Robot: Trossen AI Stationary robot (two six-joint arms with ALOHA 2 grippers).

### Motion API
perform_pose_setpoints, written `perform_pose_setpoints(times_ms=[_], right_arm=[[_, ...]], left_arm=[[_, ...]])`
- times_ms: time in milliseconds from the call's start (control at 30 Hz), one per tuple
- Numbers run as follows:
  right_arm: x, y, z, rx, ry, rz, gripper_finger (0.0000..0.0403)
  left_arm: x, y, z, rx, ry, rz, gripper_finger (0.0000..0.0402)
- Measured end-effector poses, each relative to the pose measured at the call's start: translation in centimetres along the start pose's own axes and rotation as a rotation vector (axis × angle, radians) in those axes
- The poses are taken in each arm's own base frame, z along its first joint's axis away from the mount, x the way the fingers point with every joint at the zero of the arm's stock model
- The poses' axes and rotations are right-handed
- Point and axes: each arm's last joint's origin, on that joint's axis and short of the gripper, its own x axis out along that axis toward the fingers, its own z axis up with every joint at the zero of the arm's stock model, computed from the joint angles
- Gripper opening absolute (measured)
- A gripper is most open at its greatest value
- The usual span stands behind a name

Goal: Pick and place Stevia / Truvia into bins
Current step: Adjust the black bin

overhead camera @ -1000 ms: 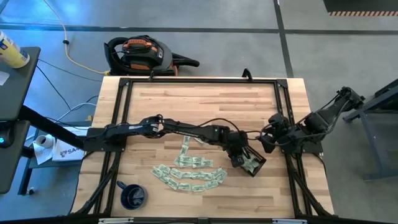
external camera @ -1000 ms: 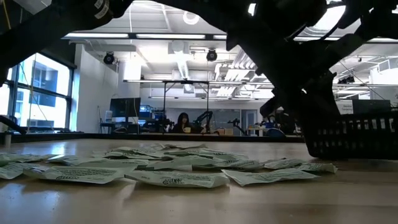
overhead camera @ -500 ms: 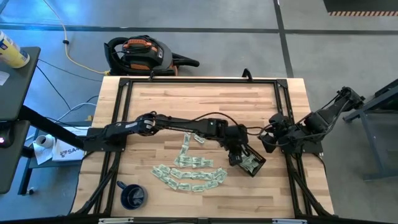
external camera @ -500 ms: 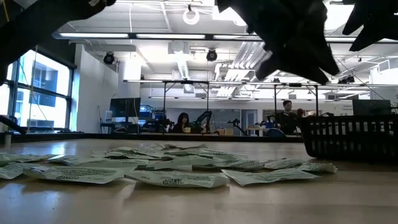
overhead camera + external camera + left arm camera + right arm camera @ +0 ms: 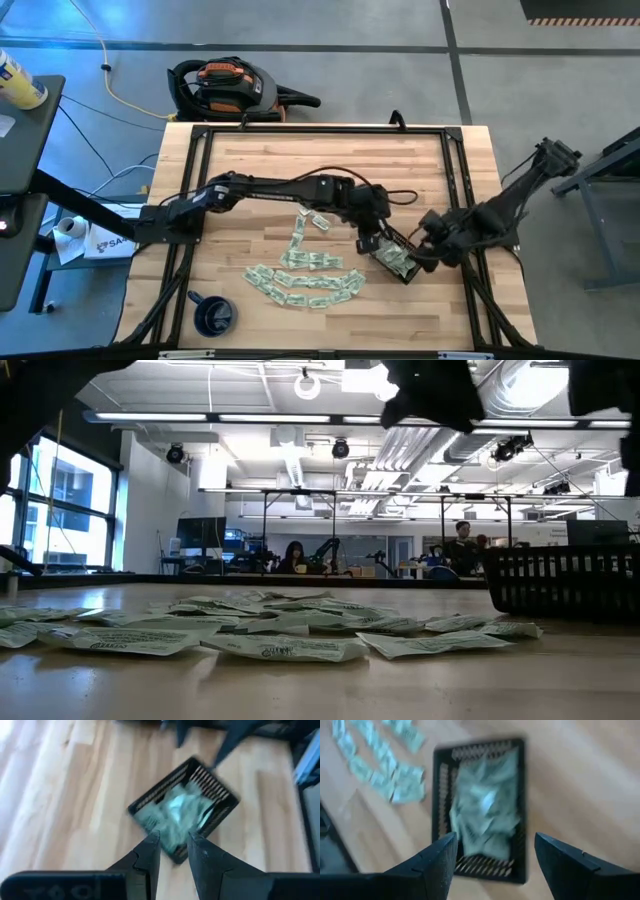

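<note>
The black tray sat right of the loose Stevia sachets, already holding several. Our left gripper hovered above it, fingers parted and empty; the right gripper gaped nearby. We judged it best to lift clear before reaching for another sachet

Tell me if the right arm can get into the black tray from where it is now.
Probably yes. The right gripper hangs open just above the black tray, with nothing between them. The left gripper hovers over the same tray, so they could crowd each other.
</note>
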Motion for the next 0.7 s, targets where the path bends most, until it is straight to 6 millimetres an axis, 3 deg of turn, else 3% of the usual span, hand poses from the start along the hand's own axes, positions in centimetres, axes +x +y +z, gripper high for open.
perform_pose_setpoints(times_ms=[133, 367, 533, 700], right_arm=[[1.1, 1.1, -1.8, -0.001, 0.087, 0.045, 0.0257], [1.3, 3.3, -5.2, -0.031, 0.237, 0.02, 0.0257], [3.9, 3.6, -8.3, -0.072, 0.329, -0.134, 0.0257], [6.4, 4.4, -8.2, -0.023, 0.314, -0.155, 0.0253]], left_arm=[[-0.3, 0.2, -0.7, 0.011, 0.075, 0.029, 0.0131], [-0.5, 0.1, -0.8, 0.013, 0.081, 0.028, 0.0131], [-0.4, -0.1, -0.4, 0.018, 0.046, -0.005, 0.0131], [-0.4, -0.3, -0.4, 0.048, 0.058, -0.076, 0.0131]])
